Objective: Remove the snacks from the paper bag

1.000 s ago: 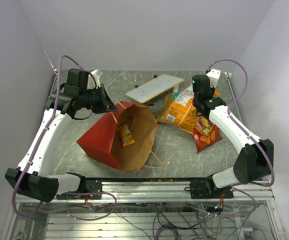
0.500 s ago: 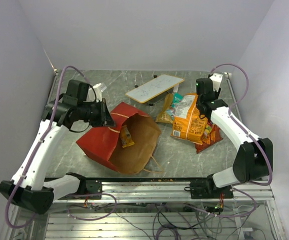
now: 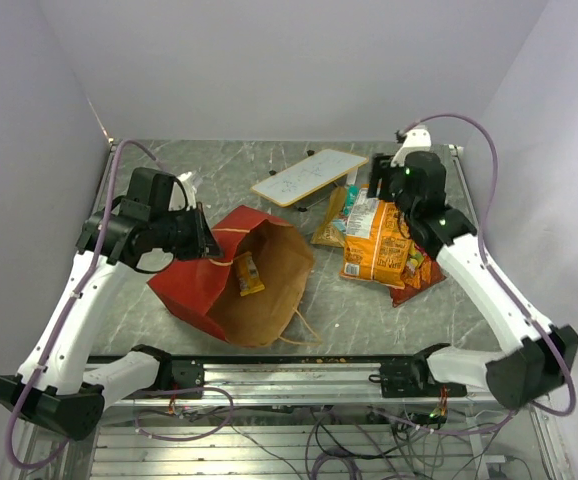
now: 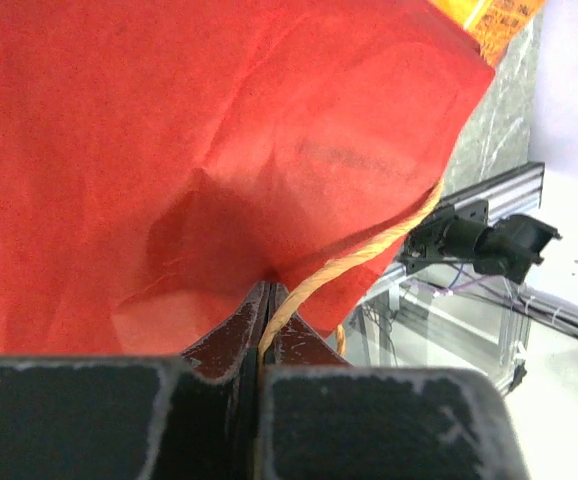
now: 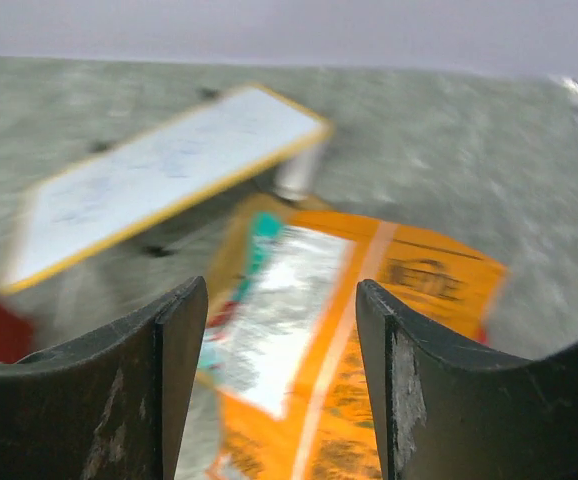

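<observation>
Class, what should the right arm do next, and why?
Probably swing the right pincer, open over the orange chip bag, toward the paper bag: a small packet lies inside it and the left pincer pinches its handle.

A grey marbled table [image 3: 219, 165] bears a red paper bag [image 3: 194, 285] on its side, a white board [image 3: 309, 176] and chip bags [image 3: 377, 245].

The large red paper bag [image 3: 194, 285] lies on its side, left of centre on the grey marbled table [image 3: 354, 305], with a small yellow foil packet [image 3: 248, 273] inside. To its right, an orange foil chip bag [image 3: 377, 245] overlaps a red foil chip bag [image 3: 416, 285]. A flat white tan-edged board [image 3: 309, 176] lies behind them.
</observation>
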